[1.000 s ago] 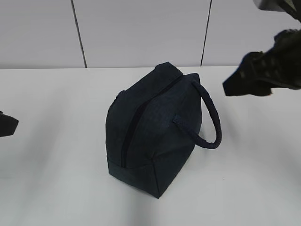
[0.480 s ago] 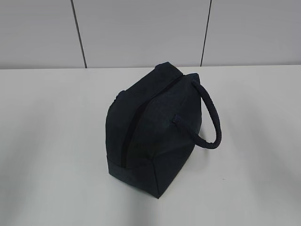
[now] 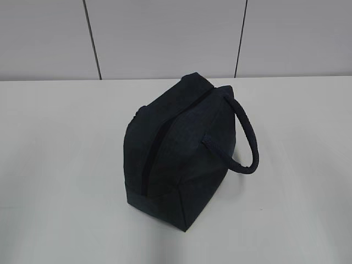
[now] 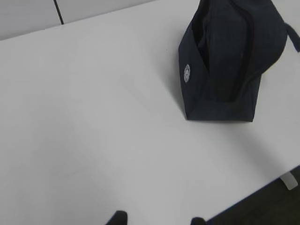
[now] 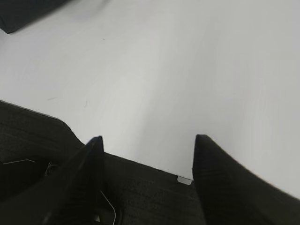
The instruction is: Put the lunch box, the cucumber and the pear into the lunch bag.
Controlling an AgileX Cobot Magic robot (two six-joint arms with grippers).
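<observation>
Navy fabric is filling the middle of the exterior view: the dark, boxy lunch bag [image 3: 179,157] is sitting on the white bench [image 3: 60,165] with its top zipper line [image 3: 165,135] running from the near left corner up toward the far right, apparently closed, and its padded loop handle [image 3: 246,137] is arching out to the right side. Neither arm is showing in this view, and no lunch box, cucumber or pear is appearing anywhere, so whether they are already inside the bag cannot be told. In the left wrist view the lunch bag [image 4: 229,61] is lying up and to the right of the left gripper [image 4: 157,219], well apart from it across bare bench, its end panel with a small round white badge [image 4: 187,73] facing the camera; only the two dark fingertips are peeking in at the bottom edge, standing partly open with nothing between them. In the right wrist view the right gripper [image 5: 147,154] is hanging over the bench edge, its jaws standing wide apart and gripping nothing, while just a dark corner of the lunch bag [image 5: 21,11] is showing at the top left, far off. Judging by these views, the left arm is sitting somewhat nearer the bag.
</observation>
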